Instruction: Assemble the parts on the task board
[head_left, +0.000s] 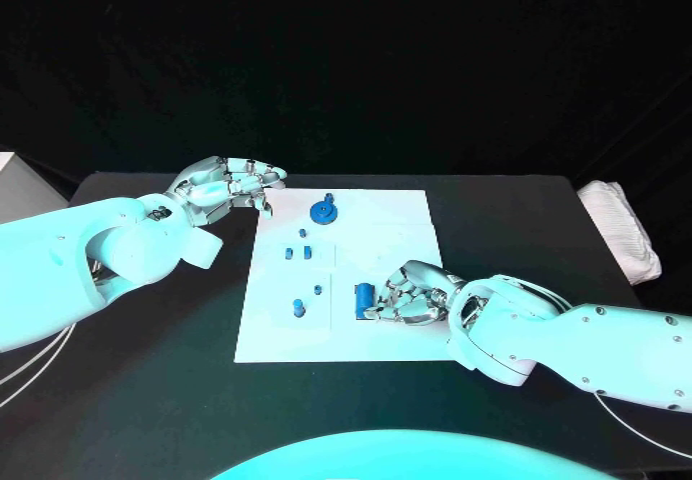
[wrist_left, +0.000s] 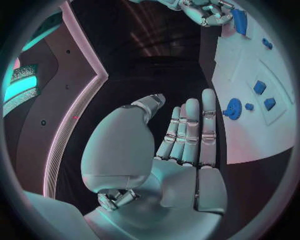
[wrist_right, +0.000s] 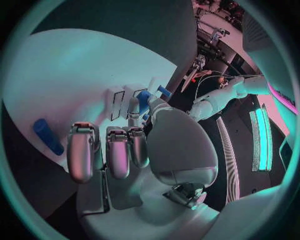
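The right hand (head_left: 408, 293), fingers curled and holding nothing visible, hovers beside the blue cylindrical part (head_left: 365, 295) on the white task board (head_left: 397, 225); it should close squarely around it while the open left hand (head_left: 227, 186) waits

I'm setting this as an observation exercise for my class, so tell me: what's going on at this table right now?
A two-armed robot is working over a white task board on a black table. Its right hand hovers over the board next to a blue cylinder, fingers curled beside it; a firm grip cannot be confirmed. Its left hand hangs off the board's far left corner, fingers straight, holding nothing. A round blue part and several small blue pieces lie on the board.
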